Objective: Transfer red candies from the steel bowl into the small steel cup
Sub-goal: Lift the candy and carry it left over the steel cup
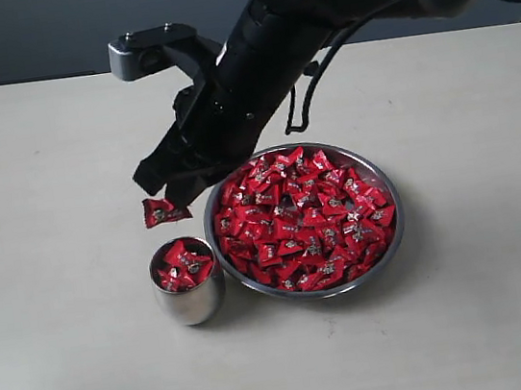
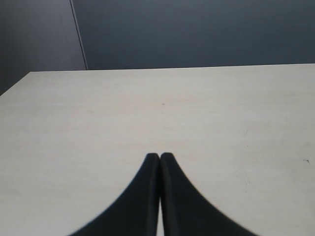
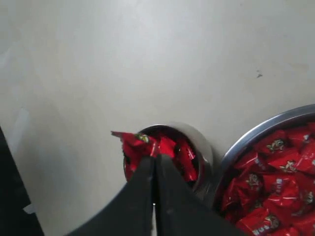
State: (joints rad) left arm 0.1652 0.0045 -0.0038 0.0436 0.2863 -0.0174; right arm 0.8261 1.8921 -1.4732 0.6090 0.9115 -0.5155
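The right gripper (image 1: 171,194) hangs over the table with its black jaws pressed together, pinching a single shiny red-wrapped candy (image 1: 164,210) by its wrapper. In the right wrist view the candy (image 3: 136,142) sticks out to one side of the closed gripper (image 3: 154,158).

Below the gripper and clear of it stands the small rounded polished steel cup (image 1: 191,307), upright, with several red candies (image 1: 181,264) already inside. From the wrist camera the cup's rim (image 3: 199,137) shows just past the fingertips, so the held candy hangs over or just beside its mouth; which one cannot be told.

Beside the gripper, on the side its arm comes from, sits the wide shallow steel bowl (image 1: 394,234), heaped with red wrapped candies (image 1: 308,222). Its rim stands just beside the cup.

The left gripper (image 2: 160,157) is closed on nothing, its two dark fingers (image 2: 147,187) meeting over bare tabletop.

The pale beige matte tabletop (image 1: 46,186) carries faint specks and scuffs. Behind its far edge rises a dark grey-blue wall (image 2: 197,29), split by a vertical panel seam in the left wrist view.
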